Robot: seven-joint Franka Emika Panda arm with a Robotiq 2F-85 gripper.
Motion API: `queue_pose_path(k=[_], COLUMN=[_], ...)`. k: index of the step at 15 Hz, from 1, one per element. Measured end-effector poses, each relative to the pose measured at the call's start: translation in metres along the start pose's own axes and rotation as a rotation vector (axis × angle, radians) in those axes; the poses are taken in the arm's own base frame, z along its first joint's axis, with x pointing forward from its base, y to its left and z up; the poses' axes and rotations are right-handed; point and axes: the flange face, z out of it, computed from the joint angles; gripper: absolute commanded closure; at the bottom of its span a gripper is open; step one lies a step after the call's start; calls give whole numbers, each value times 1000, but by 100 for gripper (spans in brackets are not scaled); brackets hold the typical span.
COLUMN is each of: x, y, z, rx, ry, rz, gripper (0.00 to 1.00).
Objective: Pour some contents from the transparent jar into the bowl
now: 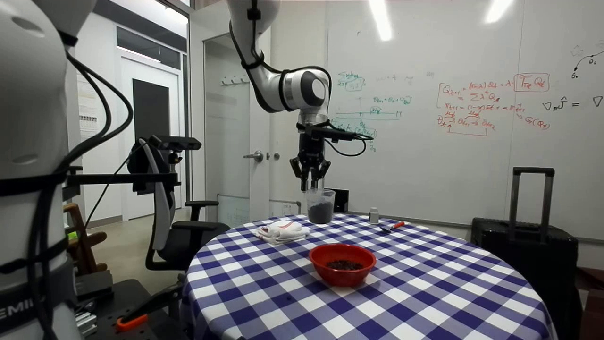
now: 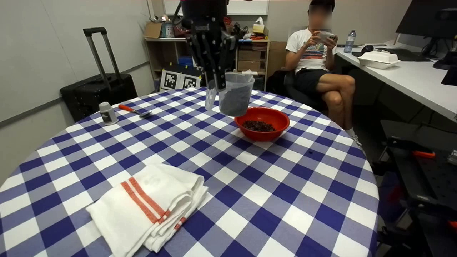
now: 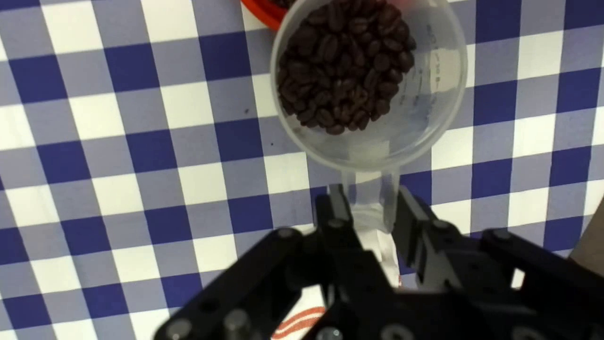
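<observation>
The transparent jar (image 1: 321,211), partly filled with dark coffee beans, is held in the air above the table, close to upright. It also shows in an exterior view (image 2: 235,100) and from above in the wrist view (image 3: 427,113). My gripper (image 1: 309,186) is shut on the jar's clear handle, with a finger on each side of it in the wrist view (image 3: 369,203). The red bowl (image 1: 330,277) stands on the table with dark beans inside. In an exterior view the jar overlaps the bowl's edge (image 2: 264,136). Only a sliver of the bowl (image 3: 264,14) shows in the wrist view, partly behind the jar.
A folded white towel (image 2: 150,200) with red stripes lies on the checkered tablecloth (image 1: 434,302), below the gripper in the wrist view (image 3: 302,317). A small white-capped bottle (image 1: 373,216) and a red-handled spoon (image 1: 395,226) lie at the far side. A person (image 2: 309,53) sits beyond the table.
</observation>
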Motion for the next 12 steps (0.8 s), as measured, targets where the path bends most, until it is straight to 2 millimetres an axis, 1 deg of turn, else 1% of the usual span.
queue_pose_path(k=[3,6,9,12], x=[36,61,73,78], y=[3,5,12,21], z=[28,60,84,96], rx=[36,88,125,137], ry=[-21,-38,-51,-52], rz=[-54,-82,-88,-83], gripper=[93,93,93,93])
